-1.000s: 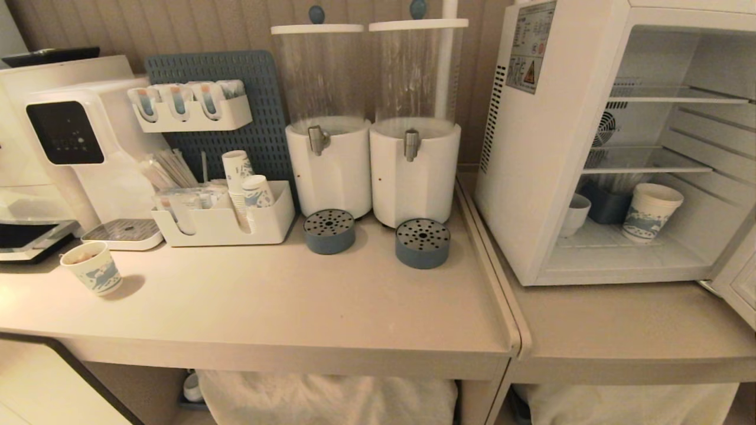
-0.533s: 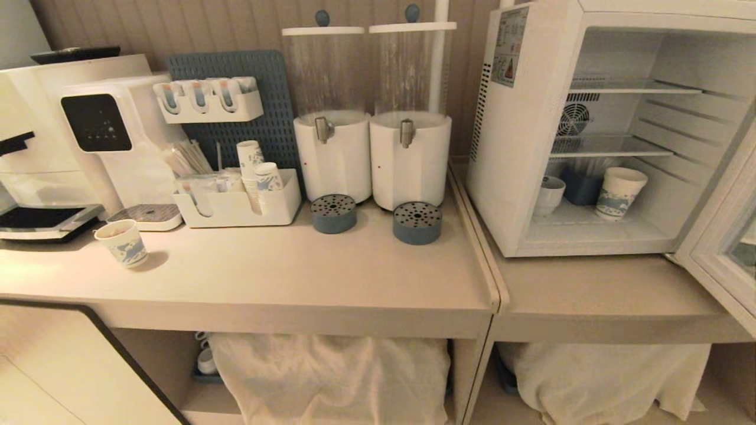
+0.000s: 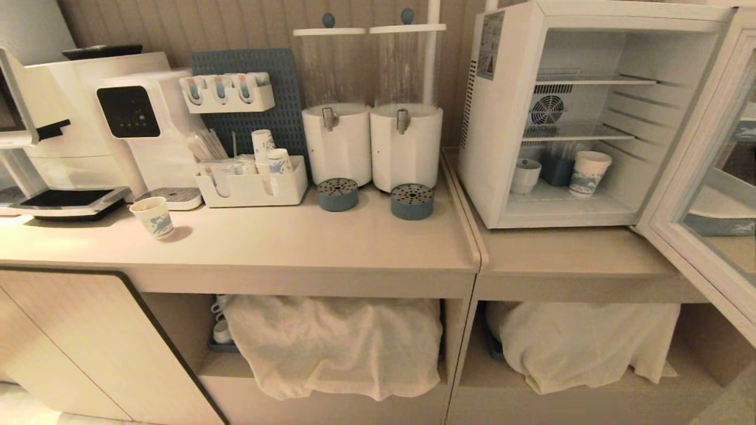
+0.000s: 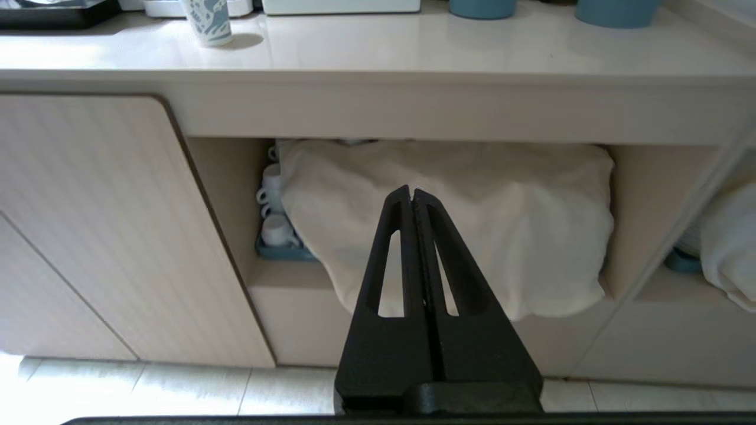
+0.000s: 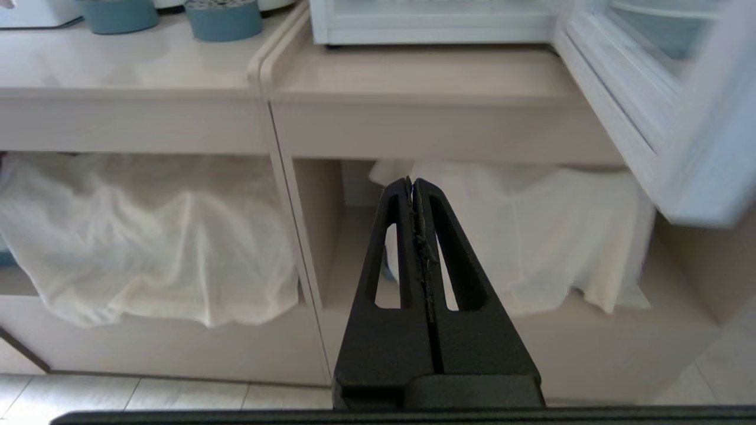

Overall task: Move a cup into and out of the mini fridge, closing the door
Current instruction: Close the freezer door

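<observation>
The white mini fridge (image 3: 502,195) stands on the right counter with its glass door (image 3: 697,177) swung wide open to the right. On its floor sits the small white cup (image 3: 524,176), beside a dark blue container and a patterned paper cup (image 3: 587,173). Neither arm shows in the head view. My left gripper (image 4: 411,190) is shut and empty, held low in front of the open shelf under the left counter. My right gripper (image 5: 412,182) is also shut and empty, low before the shelf under the fridge counter, with the door's lower corner (image 5: 673,141) above it to one side.
Two drink dispensers (image 3: 372,141) with blue drip cups, a white organiser of paper cups (image 3: 254,186), a water dispenser (image 3: 142,130) and a lone paper cup (image 3: 153,217) stand on the left counter. Cloth-covered bundles (image 3: 336,342) fill the shelves below; white cups on a blue tray (image 4: 277,227) sit beside one.
The whole head view has pulled back and widened: the counter and fridge look smaller, and the lower shelves and the open door have come into view. Nothing on the counter moved.
</observation>
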